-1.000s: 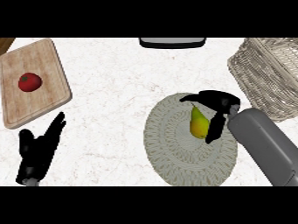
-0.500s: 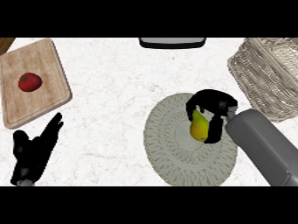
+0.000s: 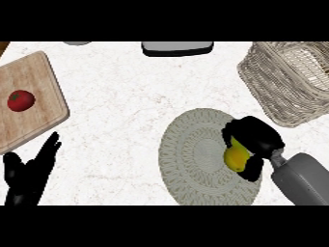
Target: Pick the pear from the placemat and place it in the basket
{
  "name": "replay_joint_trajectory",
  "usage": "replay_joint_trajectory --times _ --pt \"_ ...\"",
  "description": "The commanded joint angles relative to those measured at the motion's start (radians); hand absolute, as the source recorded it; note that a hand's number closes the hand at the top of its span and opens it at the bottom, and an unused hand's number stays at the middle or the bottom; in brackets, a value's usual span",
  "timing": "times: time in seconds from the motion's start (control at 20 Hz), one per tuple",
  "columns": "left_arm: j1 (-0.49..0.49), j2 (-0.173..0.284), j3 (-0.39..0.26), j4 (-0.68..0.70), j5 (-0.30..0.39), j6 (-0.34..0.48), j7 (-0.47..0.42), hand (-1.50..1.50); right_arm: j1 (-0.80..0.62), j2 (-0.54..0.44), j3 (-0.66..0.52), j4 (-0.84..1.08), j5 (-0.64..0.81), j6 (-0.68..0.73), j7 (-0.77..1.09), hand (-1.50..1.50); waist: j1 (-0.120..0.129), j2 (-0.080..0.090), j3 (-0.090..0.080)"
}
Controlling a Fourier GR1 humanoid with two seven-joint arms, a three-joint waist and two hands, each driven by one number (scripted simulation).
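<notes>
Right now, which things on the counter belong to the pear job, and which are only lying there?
For the job:
- pear, with the right hand curled round it
- placemat under it
- basket, at the far right

Only lying there:
- cutting board with a tomato
- dark tray at the far edge
- left hand, open and resting at the lower left

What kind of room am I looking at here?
Most likely a kitchen counter: a pale marble-like worktop holds a wooden cutting board with a tomato, a round woven placemat with a pear, and a wicker basket.
</notes>
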Motion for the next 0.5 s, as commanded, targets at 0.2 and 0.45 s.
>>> replay_joint_trajectory --times 0.2,0.45 --pt "0.084 -0.005 0.003 0.045 0.014 -0.011 0.034 0.0 0.268 -0.086 -0.133 -0.388 -0.087 -0.141 0.076 1.5 -0.012 0.019 -0.014" --pt "0.09 -0.01 0.012 0.049 0.009 -0.003 0.016 0.0 0.311 0.119 -0.298 -0.541 -0.404 -0.217 0.079 1.5 -0.037 0.02 -0.013"
